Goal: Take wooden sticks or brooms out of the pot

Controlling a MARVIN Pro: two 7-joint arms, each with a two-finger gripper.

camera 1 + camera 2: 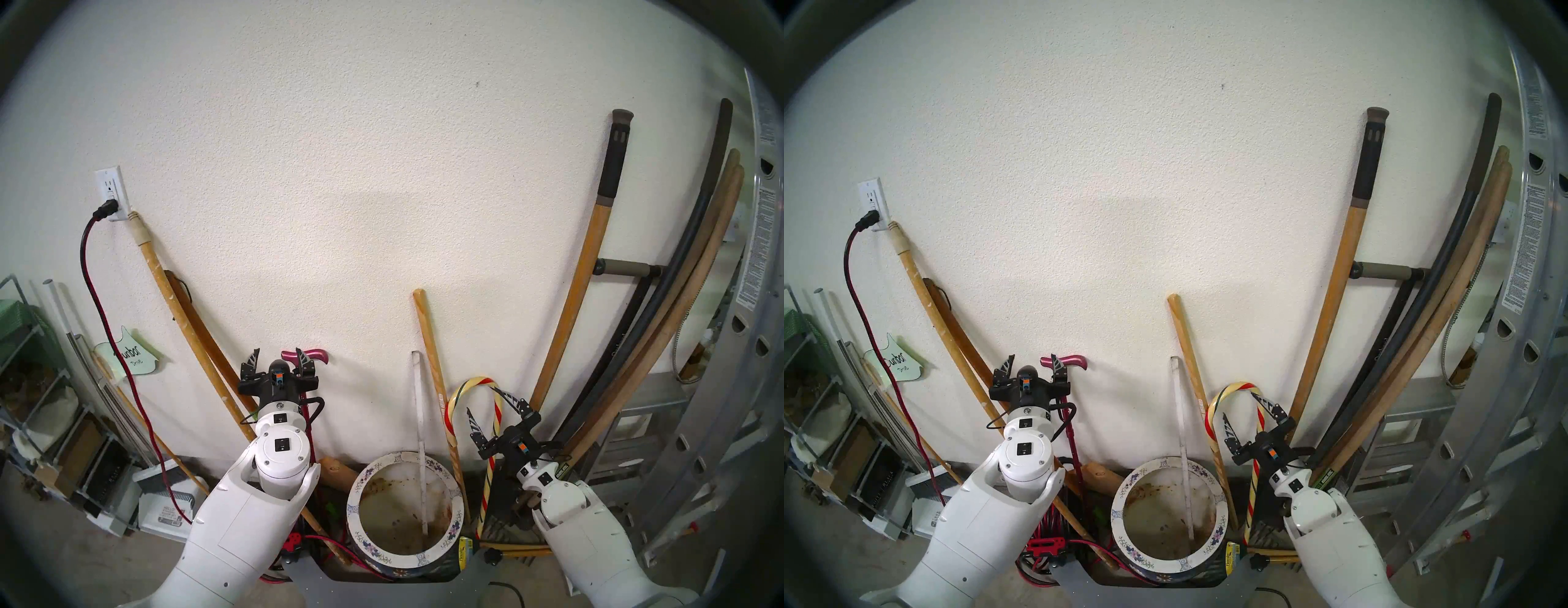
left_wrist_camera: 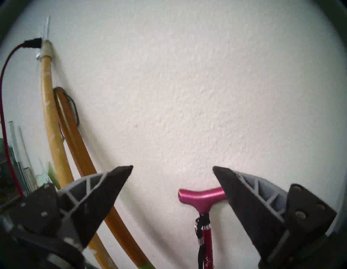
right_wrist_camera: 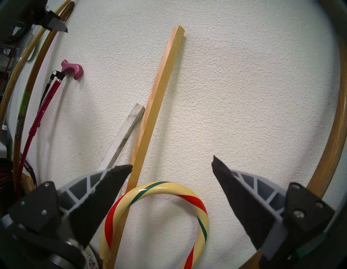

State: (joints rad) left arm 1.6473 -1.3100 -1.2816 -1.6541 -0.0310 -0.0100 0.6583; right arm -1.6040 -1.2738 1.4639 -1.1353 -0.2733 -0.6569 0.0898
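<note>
1. My left gripper (image 1: pixel 278 361) stands wide open and empty, facing the wall, its right finger in front of the pink cane (image 1: pixel 312 356) handle as the head views show it. My right gripper (image 1: pixel 488 414) is also wide open and holds nothing; the hooked striped stick (image 1: pixel 475 382) sits between its fingers, untouched as far as I can tell.
2. Of the task's things, only the thin white slat (image 1: pixel 421 446) stands inside the flowered pot (image 1: pixel 445 545), leaning on the far rim. The cane and the striped stick appear to rest outside it, against the wall.
3. Risk: closing my left fingers here would likely catch the cane's handle and tip the cane sideways.
4. Risk: reaching for the slat, my right arm could brush the striped stick or the plain wooden rod (image 1: pixel 428 339) beside the slat; both only lean and could slide down.
5. Risk: pulling the slat at an angle could lever it against the rim and rock the pot.
</note>
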